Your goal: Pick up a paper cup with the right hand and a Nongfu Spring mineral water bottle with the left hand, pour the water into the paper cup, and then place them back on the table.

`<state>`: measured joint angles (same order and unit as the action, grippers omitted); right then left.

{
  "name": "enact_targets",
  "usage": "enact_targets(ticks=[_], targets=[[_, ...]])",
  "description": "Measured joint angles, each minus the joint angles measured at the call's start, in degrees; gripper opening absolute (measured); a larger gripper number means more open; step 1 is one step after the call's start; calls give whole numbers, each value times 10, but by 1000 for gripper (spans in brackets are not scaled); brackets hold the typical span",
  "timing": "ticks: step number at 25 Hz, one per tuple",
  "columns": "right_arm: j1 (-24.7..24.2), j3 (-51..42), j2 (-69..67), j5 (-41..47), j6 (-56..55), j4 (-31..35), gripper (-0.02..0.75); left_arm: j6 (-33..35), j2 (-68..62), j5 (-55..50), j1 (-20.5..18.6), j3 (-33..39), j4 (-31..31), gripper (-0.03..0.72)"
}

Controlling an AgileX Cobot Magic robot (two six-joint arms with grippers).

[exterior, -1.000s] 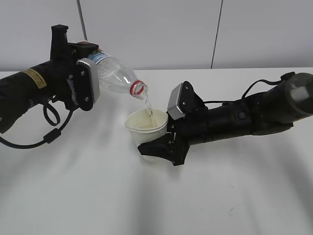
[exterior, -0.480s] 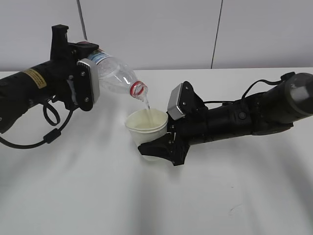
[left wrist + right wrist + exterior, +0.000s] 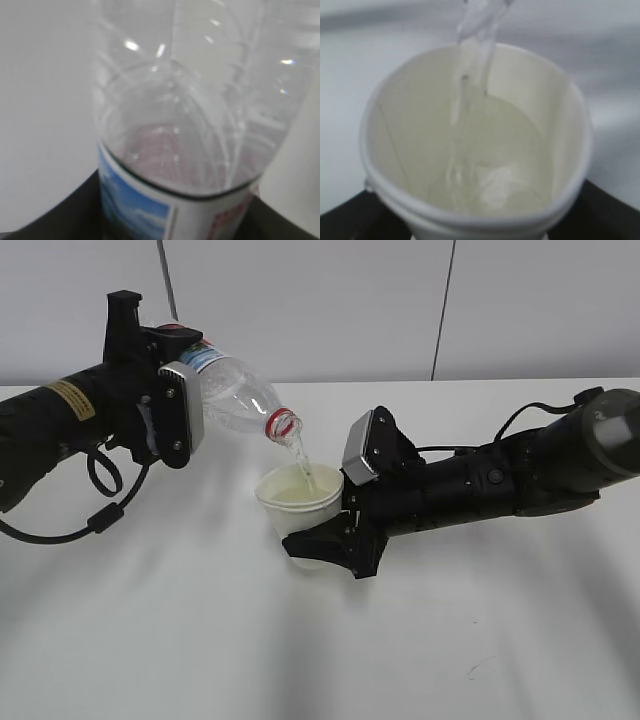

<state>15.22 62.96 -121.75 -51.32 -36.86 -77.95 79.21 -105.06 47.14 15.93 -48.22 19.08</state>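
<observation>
Clamping the paper cup (image 3: 297, 502) low on its wall, right jaws closed on it and holding it just clear of the worktop (image 3: 320, 650). Gripping the Nongfu Spring mineral water bottle (image 3: 232, 392) around its labelled body, left jaws shut on it, neck tilted down toward the cup. Pouring in hand: thin stream of water (image 3: 303, 462) falling from the red-ringed mouth into the cup, pooled perhaps over half deep in the blurred right wrist view. Calling next, by judgement, for rolling the bottle upright to cut the stream, then lowering both onto the worktop, well apart, before releasing.
</observation>
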Motion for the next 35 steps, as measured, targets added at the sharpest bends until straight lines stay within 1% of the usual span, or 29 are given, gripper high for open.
enact_targets(ticks=[16,19,24,27,29,31,35], targets=[[0,0,0,1,0,-1,504,0,0,4,0,0,0,377],[0,0,0,1,2,11,504,-5,0,4,0,0,0,377],[0,0,0,-1,64,61,504,-24,0,4,0,0,0,373],[0,0,0,-19,76,74,504,-73,0,4,0,0,-6,369],[0,0,0,-30,77,81,504,-120,0,3,0,0,-10,367],[0,0,0,-33,83,88,504,-177,0,3,0,0,-11,367],[0,0,0,-35,98,106,504,-311,0,1,0,0,-15,367]])
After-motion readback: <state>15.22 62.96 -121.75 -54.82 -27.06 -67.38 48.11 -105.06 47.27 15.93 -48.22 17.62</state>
